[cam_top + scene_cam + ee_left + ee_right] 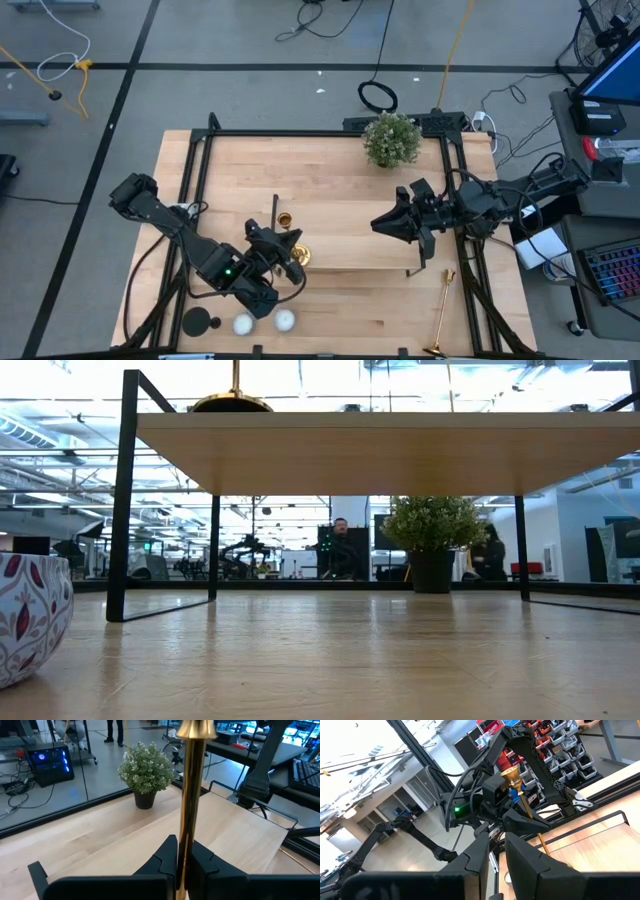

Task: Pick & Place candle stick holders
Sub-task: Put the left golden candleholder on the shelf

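A gold candle stick holder (192, 780) stands upright at the front edge of the long wooden stand (350, 200), with its round base (232, 402) at the stand's top board. My left gripper (287, 256) is shut on its stem. A second gold holder (441, 310) lies flat on the table near the right front corner. A short black holder (199, 321) stands near the left front edge. My right gripper (382, 222) hovers over the stand's right half, pointing left, a narrow gap between its fingers and nothing in it. My left gripper pinches the gold holder's stem (188, 827) between its two fingers, around the middle of the stem. The fingers (165, 857) come nearly level from the table's near left and lie across the stem. The holder stays upright, cup top up; whether its base bears on the board I cannot tell.
Two white round candles (243, 323) (285, 320) lie beside the black holder. A potted plant (391, 139) stands at the table's far edge. A patterned bowl (28, 615) sits near the low camera. People (340, 545) sit in the room behind.
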{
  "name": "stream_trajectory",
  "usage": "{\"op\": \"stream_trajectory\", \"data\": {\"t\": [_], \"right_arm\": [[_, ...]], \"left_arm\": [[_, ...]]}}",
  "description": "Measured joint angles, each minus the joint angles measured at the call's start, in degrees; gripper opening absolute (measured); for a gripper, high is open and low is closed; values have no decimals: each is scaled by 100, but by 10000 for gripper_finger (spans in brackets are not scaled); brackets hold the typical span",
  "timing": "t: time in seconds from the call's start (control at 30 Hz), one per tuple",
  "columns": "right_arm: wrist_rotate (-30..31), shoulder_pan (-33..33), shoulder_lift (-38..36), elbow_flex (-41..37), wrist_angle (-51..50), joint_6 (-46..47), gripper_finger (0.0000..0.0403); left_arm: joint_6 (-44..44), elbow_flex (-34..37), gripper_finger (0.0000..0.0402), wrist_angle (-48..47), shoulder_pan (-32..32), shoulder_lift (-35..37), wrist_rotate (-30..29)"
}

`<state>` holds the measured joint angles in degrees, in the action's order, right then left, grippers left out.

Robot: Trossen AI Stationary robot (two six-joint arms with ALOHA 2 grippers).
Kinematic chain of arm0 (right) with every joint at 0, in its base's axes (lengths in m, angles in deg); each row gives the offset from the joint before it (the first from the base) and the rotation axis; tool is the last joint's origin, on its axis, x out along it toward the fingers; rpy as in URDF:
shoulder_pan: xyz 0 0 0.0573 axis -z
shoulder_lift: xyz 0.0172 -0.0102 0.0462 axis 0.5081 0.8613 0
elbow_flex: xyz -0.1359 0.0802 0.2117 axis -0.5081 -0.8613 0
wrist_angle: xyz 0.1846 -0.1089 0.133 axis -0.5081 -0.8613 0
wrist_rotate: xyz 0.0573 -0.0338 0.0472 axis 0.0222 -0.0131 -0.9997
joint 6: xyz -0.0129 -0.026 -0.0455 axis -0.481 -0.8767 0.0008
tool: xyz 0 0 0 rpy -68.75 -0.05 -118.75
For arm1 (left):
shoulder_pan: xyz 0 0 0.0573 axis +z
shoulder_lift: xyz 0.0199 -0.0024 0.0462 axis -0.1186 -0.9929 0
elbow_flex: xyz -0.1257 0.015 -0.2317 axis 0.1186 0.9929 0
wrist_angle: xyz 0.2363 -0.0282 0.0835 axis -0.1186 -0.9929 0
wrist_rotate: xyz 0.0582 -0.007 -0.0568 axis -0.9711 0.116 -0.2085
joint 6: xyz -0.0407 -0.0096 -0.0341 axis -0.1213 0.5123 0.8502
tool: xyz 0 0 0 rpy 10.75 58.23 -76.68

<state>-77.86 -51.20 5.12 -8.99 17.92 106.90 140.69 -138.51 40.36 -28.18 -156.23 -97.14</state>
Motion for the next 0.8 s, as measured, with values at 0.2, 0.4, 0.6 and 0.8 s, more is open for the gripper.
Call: {"op": "stream_trajectory", "data": {"t": [0.2,0.4,0.6,0.8], "right_arm": [[0,0,0,0,-1,8,61],[0,0,0,0,-26,12,61],[0,0,0,0,-34,11,61],[0,0,0,0,-34,12,61]], "left_arm": [[-9,0,19,-2,3,6,95],[33,9,55,-4,28,43,347],[139,9,91,1,30,46,337],[109,9,94,-2,34,46,290]]}}
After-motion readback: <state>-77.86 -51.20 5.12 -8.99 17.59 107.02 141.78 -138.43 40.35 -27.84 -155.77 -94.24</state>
